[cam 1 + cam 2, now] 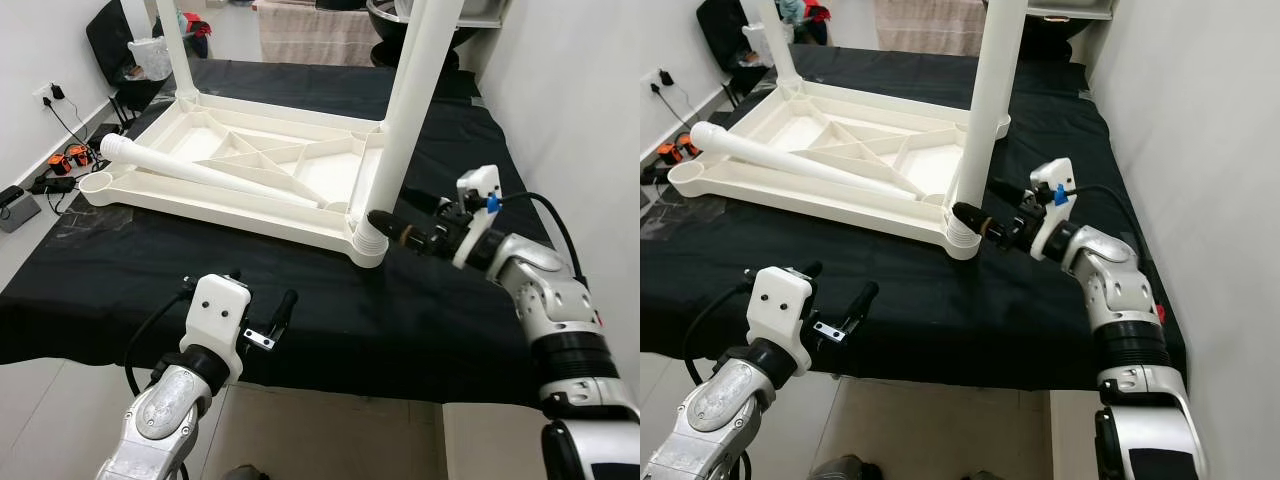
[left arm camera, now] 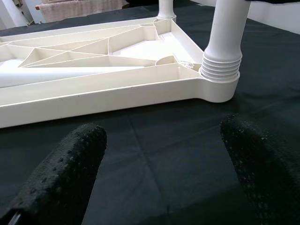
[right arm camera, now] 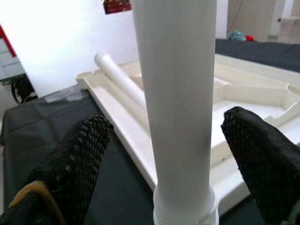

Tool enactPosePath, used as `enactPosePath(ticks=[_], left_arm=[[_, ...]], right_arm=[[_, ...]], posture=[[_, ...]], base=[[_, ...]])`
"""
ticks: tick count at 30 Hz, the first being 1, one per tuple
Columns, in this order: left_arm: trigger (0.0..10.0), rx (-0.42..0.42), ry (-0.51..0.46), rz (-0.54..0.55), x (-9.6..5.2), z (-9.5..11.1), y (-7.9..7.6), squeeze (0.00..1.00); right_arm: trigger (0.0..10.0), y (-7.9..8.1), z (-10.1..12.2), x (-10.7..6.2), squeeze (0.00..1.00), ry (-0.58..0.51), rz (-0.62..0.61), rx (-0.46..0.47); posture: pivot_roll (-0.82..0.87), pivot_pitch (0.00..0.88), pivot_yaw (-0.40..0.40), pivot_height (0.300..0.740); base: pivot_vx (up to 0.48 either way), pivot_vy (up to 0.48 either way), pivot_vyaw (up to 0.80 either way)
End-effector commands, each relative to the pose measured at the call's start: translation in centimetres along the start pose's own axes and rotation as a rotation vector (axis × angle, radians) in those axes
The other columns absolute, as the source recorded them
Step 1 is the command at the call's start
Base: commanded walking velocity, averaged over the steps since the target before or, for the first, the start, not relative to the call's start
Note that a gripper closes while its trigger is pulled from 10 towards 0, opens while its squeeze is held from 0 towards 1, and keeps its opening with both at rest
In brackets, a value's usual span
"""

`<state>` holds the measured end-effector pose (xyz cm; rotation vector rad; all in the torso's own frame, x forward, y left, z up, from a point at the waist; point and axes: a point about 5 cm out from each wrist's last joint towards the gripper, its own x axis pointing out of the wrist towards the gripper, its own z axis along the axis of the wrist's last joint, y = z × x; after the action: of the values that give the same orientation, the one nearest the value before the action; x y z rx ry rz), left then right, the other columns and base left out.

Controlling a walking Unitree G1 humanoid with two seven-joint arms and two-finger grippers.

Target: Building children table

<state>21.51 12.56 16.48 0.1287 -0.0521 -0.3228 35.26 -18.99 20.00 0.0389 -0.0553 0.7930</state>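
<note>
Upturned white plastic tabletop (image 1: 250,165) on black cloth (image 1: 300,300), right gripper (image 3: 161,154) spread wide astride upright white leg (image 1: 405,120), ungripped, left gripper (image 2: 164,164) open, empty, nearby.

White tabletop (image 1: 250,165) lies upside down on black cloth (image 1: 330,300); right gripper (image 1: 385,225) at upright leg (image 1: 405,120); left gripper (image 1: 262,318) hovers near

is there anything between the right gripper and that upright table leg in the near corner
Nothing visible. The right gripper sits right at the base of the upright leg, and its wrist view shows the leg straight ahead between the open fingers, with no object in the gap.
</note>
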Motion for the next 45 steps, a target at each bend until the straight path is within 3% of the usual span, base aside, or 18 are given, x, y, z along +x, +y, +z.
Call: enactPosePath(ticks=[1, 14, 28, 45], left_arm=[[10.0, 0.005, 0.001, 0.005, -0.2, 0.1, 0.0, 0.0], [10.0, 0.003, -0.01, 0.001, 0.0, 0.5, 0.0, 0.0], [10.0, -0.003, -0.011, -0.011, -0.1, 0.5, -0.4, 0.0], [10.0, -0.001, -0.007, -0.01, -0.2, 0.5, -0.5, 0.0]], right_arm=[[10.0, -0.1, -0.1, 0.0, 0.0, -0.011, -0.009, 0.009], [10.0, 0.9, -0.1, 2.3, 0.0, -0.05, -0.017, 0.029], [10.0, 0.9, 0.4, 4.3, 0.0, -0.093, -0.073, 0.043], [10.0, 1.1, 0.7, 5.5, 0.0, -0.106, -0.07, 0.011]], posture=[[0.09, 0.096, -0.06, 0.74], [0.09, 0.101, -0.061, 0.74], [0.09, 0.105, -0.063, 0.74], [0.09, 0.099, -0.064, 0.74]], base=[[0.0, 0.0, 0.0], [0.0, 0.0, 0.0], [0.0, 0.0, 0.0], [0.0, 0.0, 0.0]])
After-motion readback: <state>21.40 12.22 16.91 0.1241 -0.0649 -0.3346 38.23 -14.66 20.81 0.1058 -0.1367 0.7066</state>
